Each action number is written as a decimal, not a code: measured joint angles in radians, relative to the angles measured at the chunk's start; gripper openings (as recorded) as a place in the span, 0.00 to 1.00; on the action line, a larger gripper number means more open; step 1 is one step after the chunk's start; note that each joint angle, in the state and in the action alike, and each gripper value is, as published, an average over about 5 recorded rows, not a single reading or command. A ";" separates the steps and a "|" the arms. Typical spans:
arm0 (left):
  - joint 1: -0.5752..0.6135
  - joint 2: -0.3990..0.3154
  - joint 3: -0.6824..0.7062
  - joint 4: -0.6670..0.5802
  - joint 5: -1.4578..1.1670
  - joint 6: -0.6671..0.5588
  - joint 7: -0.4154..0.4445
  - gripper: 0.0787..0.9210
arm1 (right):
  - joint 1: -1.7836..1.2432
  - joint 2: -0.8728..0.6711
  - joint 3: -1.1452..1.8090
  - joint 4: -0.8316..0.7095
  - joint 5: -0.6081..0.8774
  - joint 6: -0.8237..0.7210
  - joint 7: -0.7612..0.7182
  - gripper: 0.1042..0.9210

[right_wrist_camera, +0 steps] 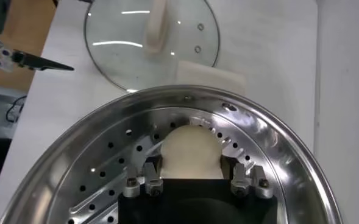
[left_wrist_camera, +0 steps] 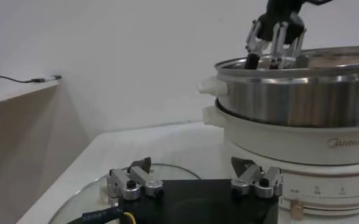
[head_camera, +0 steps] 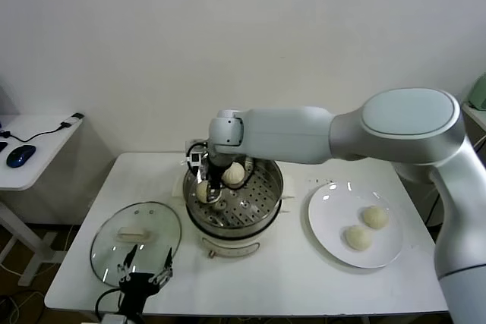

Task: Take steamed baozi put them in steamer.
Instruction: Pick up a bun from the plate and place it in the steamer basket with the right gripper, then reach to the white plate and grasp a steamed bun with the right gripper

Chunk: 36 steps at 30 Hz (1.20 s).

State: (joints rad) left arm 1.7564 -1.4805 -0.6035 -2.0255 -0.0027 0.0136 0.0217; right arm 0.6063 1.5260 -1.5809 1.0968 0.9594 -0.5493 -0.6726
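4 pale cream, domed baozi: 1 (head_camera: pixel 235 173) lies on the perforated tray at the back of the shiny steel steamer (head_camera: pixel 267 204) in frame centre, 1 (right_wrist_camera: pixel 190 152) sits between the fingers of the right claw (head_camera: pixel 210 191) at the steamer's left inner side, resting on the tray, and 2 (head_camera: pixel 366 227) are on the white plate (head_camera: pixel 328 221) right of centre on the tabletop (head_camera: pixel 288 278). The right claw's fingers flank that bun, well parted, whether they press it I cannot tell. Left claw (head_camera: pixel 144 265) hangs spread at lower left over the glass lid (head_camera: pixel 114 244).
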 measured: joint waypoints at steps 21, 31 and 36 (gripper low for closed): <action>0.005 0.009 -0.014 -0.008 -0.004 -0.001 0.000 0.88 | 0.283 -0.333 -0.117 0.174 -0.053 0.196 -0.254 0.88; 0.000 0.015 -0.025 -0.005 -0.013 0.001 0.001 0.88 | 0.364 -0.674 -0.280 0.322 -0.228 0.263 -0.320 0.88; 0.002 0.011 -0.026 -0.004 -0.010 0.001 0.001 0.88 | 0.291 -0.798 -0.277 0.342 -0.330 0.270 -0.319 0.88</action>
State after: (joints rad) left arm 1.7586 -1.4694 -0.6297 -2.0291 -0.0131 0.0150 0.0230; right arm 0.8976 0.7278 -1.8583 1.4388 0.6294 -0.2795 -0.9911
